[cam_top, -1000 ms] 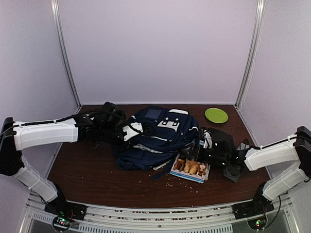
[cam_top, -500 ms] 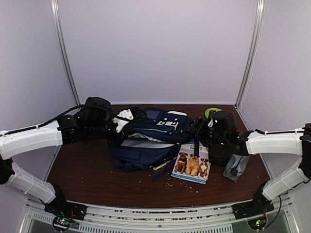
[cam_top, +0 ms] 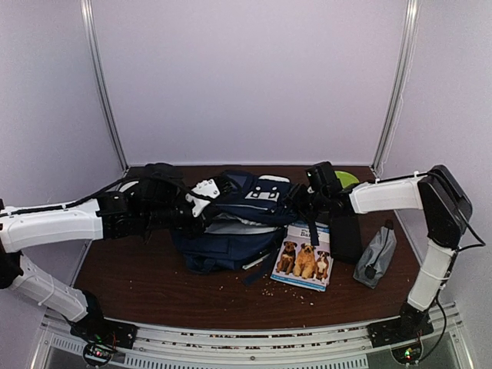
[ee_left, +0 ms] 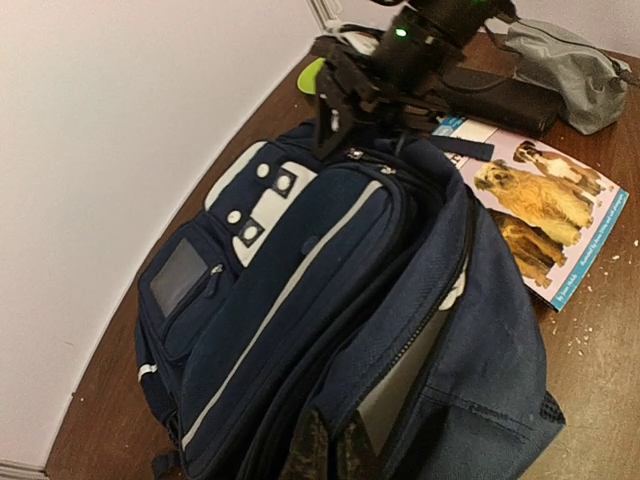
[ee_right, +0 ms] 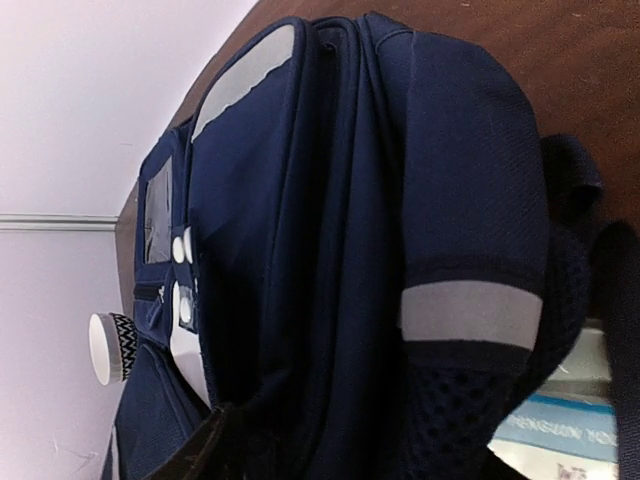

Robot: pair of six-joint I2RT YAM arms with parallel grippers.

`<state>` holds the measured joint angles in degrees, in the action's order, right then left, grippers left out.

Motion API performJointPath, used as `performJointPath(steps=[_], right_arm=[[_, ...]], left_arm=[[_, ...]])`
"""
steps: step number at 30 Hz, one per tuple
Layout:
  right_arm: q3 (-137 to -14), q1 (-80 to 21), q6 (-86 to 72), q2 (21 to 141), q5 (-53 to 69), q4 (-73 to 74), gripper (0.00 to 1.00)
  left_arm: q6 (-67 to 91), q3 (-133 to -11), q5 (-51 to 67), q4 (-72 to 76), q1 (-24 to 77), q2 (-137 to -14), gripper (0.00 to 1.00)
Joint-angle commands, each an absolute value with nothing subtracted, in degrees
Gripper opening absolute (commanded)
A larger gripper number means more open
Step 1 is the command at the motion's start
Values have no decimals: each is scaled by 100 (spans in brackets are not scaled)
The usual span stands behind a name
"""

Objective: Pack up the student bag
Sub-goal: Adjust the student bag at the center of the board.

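Note:
The navy student bag (cam_top: 244,217) lies mid-table, its main compartment gaping and showing grey lining (ee_left: 420,365). My left gripper (cam_top: 201,201) is at the bag's left side. In the left wrist view its fingertips (ee_left: 335,452) are pinched shut on the edge of the bag's opening flap. My right gripper (cam_top: 305,201) is at the bag's right top corner. In the right wrist view the bag (ee_right: 330,250) fills the frame and sits between the wide-spread jaws, with one finger (ee_right: 200,450) at the lower left. It also shows in the left wrist view (ee_left: 375,85), over the bag's top.
A dog book (cam_top: 302,256) lies against the bag's right front, seen also from the left wrist (ee_left: 545,205). A black case (cam_top: 347,237) and a small grey pouch (cam_top: 374,257) sit to its right. A green plate (cam_top: 347,178) is at the back right. Crumbs dot the front.
My right arm has left its place over the dog book and swung up and left onto the bag's right top. My left gripper has kept hold of the flap, and the bag's mouth is open wider.

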<state>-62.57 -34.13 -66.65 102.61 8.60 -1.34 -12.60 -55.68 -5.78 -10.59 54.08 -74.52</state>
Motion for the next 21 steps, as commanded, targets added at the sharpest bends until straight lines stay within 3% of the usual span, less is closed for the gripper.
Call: performJointPath(steps=[1, 7, 12, 17, 21], right_arm=[[-7522, -3491, -5800, 10830, 1691, 546, 56], [-9053, -3548, -5158, 11615, 2466, 974, 53], [-10613, -3674, -4237, 12351, 2479, 2489, 63], [-9626, -3569, -4234, 10957, 1432, 1790, 74], [-8917, -3540, -4320, 9792, 575, 1809, 76]], left_arm=[[-879, -5409, -891, -223, 5600, -7082, 0], [-720, -5550, -882, -116, 5642, -7151, 0], [-627, -6140, -942, -236, 5642, -7862, 0], [-519, -6761, -1525, -559, 5637, -8518, 0], [-488, -6903, -1676, -501, 5634, -8709, 0]])
